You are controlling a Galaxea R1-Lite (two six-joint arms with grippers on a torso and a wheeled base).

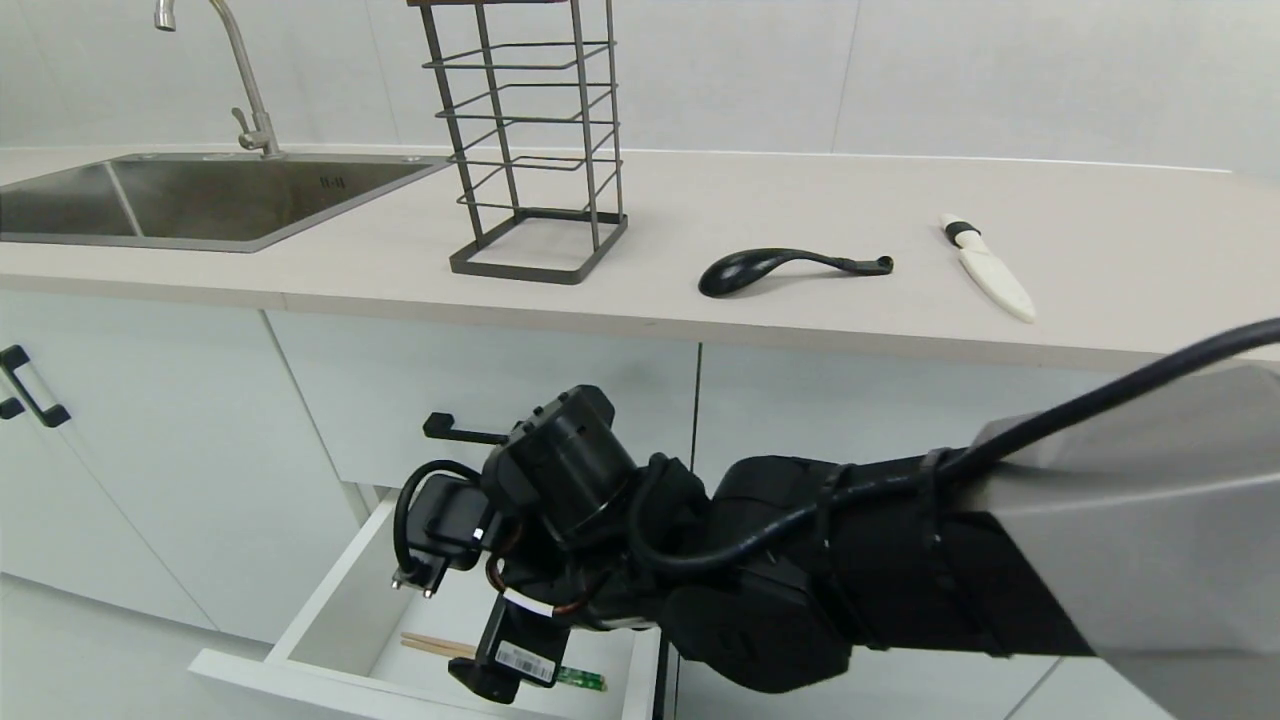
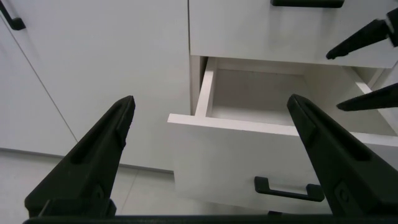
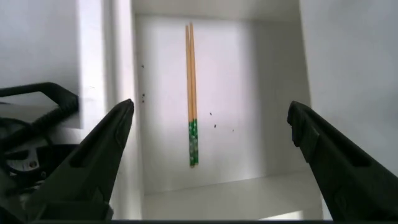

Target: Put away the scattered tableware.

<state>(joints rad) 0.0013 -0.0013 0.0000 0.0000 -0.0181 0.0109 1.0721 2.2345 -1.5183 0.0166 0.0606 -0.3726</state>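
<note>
Slender, seemingly wooden chopsticks point(image 3: 191, 87) (green-tipped) in white drawer point(image 3: 261, 93); right gripper point(image 3: 210, 106) above, fingers wide; left gripper point(image 2: 210, 99) fingers wide too.

bright, even, diffuse light overall. soft, faint shadows under the ladle point(image 1: 735, 273) and rack point(image 1: 515, 272) on the counter point(image 1: 800, 190). drawer point(image 3: 249, 93) floor washed out near white. sink point(image 1: 230, 195) shows dull sheen.

My head camera looks down over the counter point(image 1: 760, 190) and drawer point(image 1: 335, 595). My right wrist camera peers close into that drawer, just past my right gripper point(image 3: 210, 107) — the left wrist's faces its front from outside.
</note>
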